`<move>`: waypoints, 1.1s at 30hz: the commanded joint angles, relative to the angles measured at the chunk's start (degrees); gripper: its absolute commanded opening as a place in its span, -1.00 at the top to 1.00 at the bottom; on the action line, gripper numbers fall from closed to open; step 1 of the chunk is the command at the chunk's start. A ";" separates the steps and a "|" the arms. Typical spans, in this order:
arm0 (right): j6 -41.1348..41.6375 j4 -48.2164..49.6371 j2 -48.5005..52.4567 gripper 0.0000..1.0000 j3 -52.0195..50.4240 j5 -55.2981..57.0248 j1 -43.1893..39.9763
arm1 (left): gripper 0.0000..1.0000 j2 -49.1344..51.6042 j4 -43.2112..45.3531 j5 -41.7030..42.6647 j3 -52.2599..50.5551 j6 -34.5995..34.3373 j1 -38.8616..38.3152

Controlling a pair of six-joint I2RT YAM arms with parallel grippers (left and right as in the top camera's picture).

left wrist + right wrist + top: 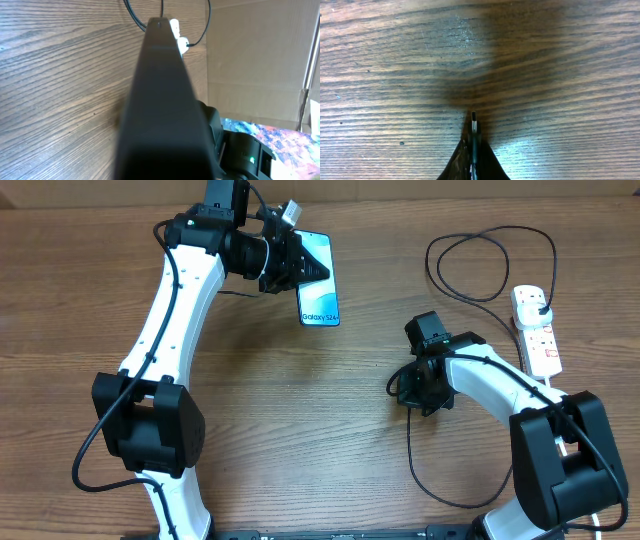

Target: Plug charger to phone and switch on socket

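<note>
The phone, with a light blue screen, is held off the table at the top centre by my left gripper, which is shut on its left side. In the left wrist view the phone's dark edge fills the middle and hides the fingers. The white socket lies at the far right, with the charger's black plug in it. The charger cable loops on the table. My right gripper is low over the wood, shut on the connector tip, which sticks out past the closed fingers.
More black cable trails from the right gripper toward the front edge. A cardboard wall stands beyond the table. The socket's end shows past the phone in the left wrist view.
</note>
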 commanded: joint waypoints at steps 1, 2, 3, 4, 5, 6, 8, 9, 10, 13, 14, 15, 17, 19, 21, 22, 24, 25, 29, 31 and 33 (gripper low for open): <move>0.22 0.50 1.36 0.93 -0.22 0.07 -0.04 | 0.91 -2.36 0.09 3.08 0.81 1.51 0.28; 0.20 0.68 1.36 0.93 -0.22 0.07 -0.04 | 0.92 -2.36 0.07 3.15 0.81 1.51 0.28; 0.22 0.83 1.36 0.93 -0.22 0.07 -0.04 | 0.92 -2.36 0.07 3.23 0.81 1.51 0.28; 0.20 1.20 1.36 0.93 -0.22 0.04 -0.04 | 0.92 -2.36 0.04 3.23 0.81 1.51 0.28; 0.20 1.51 1.36 0.93 -0.22 0.02 -0.04 | 0.92 -2.38 0.00 3.28 0.81 1.53 0.28; 0.17 1.66 1.36 0.93 -0.22 -0.20 -0.04 | 0.92 -2.38 -0.13 3.52 0.81 1.53 0.28; 0.15 1.84 1.36 0.93 -0.22 -1.64 -0.04 | 0.92 -2.38 -0.11 4.11 0.81 1.53 0.28; 0.13 1.84 1.36 0.93 -0.22 -1.92 -0.09 | 0.92 -2.38 -0.07 4.50 0.81 1.53 0.28; 0.13 1.84 1.36 0.93 -0.22 -1.88 -0.09 | 0.92 -2.38 0.09 5.14 0.81 1.53 0.28; -0.04 1.81 1.36 0.93 -0.22 -1.90 -0.09 | 0.92 -2.38 0.83 6.78 0.81 1.57 0.28; -0.04 1.79 1.36 0.93 -0.22 -1.90 -0.09 | 0.92 -2.38 1.03 7.06 0.81 1.55 0.28; -0.07 1.79 1.36 0.93 -0.22 -1.90 -0.09 | 0.92 -2.38 1.22 7.43 0.81 1.57 0.28; -0.07 1.81 1.36 0.93 -0.22 -1.90 -0.09 | 0.91 -2.38 1.36 7.80 0.81 1.57 0.28; -0.04 1.81 1.36 0.93 -0.22 -1.90 -0.09 | 0.91 -2.38 1.38 7.80 0.81 1.60 0.28; -0.04 1.81 1.36 0.93 -0.22 -1.88 -0.09 | 0.91 -2.38 1.42 8.07 0.81 2.03 0.28; -0.02 1.86 1.33 0.93 -0.20 -1.95 -0.09 | 0.92 -2.38 1.55 8.37 0.81 2.32 0.35; -0.44 2.08 0.96 0.93 -0.15 -3.65 -0.09 | 0.91 -2.38 2.49 10.58 0.81 2.40 0.50; -2.12 2.14 0.35 0.93 0.00 -5.79 -0.09 | 0.92 -2.38 3.28 12.13 0.81 2.45 0.66; -11.82 2.71 -4.98 0.92 0.96 -20.20 -0.22 | 0.91 -2.82 7.41 17.11 0.81 2.38 1.62; -16.39 4.09 -10.67 0.92 0.98 -32.46 -0.68 | 0.92 -3.76 7.23 17.22 0.81 2.82 2.34; -18.51 4.90 -14.49 0.92 0.98 -40.09 -0.96 | 0.92 -4.74 7.15 17.40 0.81 2.84 2.89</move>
